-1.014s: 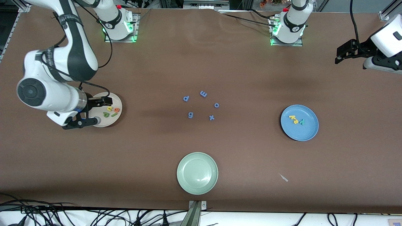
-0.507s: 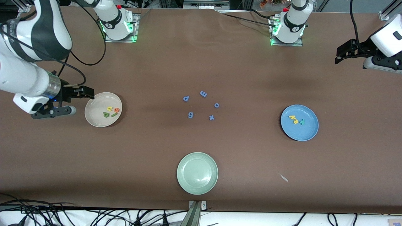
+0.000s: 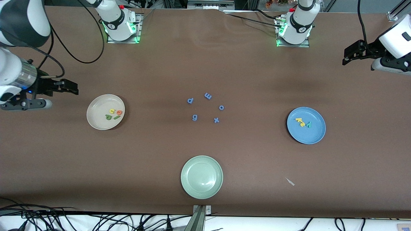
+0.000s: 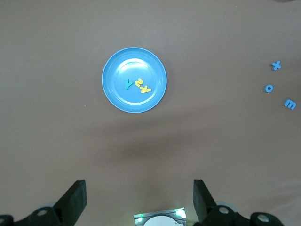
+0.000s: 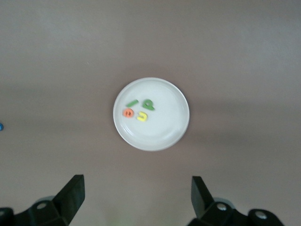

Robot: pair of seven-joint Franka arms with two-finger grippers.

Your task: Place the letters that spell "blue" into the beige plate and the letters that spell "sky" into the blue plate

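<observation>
Green b (image 3: 108, 117), green l (image 3: 117, 117), yellow u (image 3: 112, 111) and orange e (image 3: 119, 112) are sitting in the beige plate (image 3: 96, 107), at 9 o'clock on the worktop (image 3: 205, 64). Yellow s (image 3: 302, 124), yellow k (image 3: 298, 120) and teal y (image 3: 309, 124) are lying in the blue plate (image 3: 313, 136), at 3 o'clock. Task is looking complete, nothing left to move.

Blue distractor letters (image 3: 205, 107) are staying mid-worktop; pale green plate (image 3: 201, 176) at 6 o'clock is showing in the front view only.

Right end effector (image 3: 48, 95) is hanging released over bare worktop at 9 o'clock of the beige plate. Left end effector (image 3: 346, 56) is waiting released at 2 o'clock. The wrist views are showing both sets of jaws spread and empty.
</observation>
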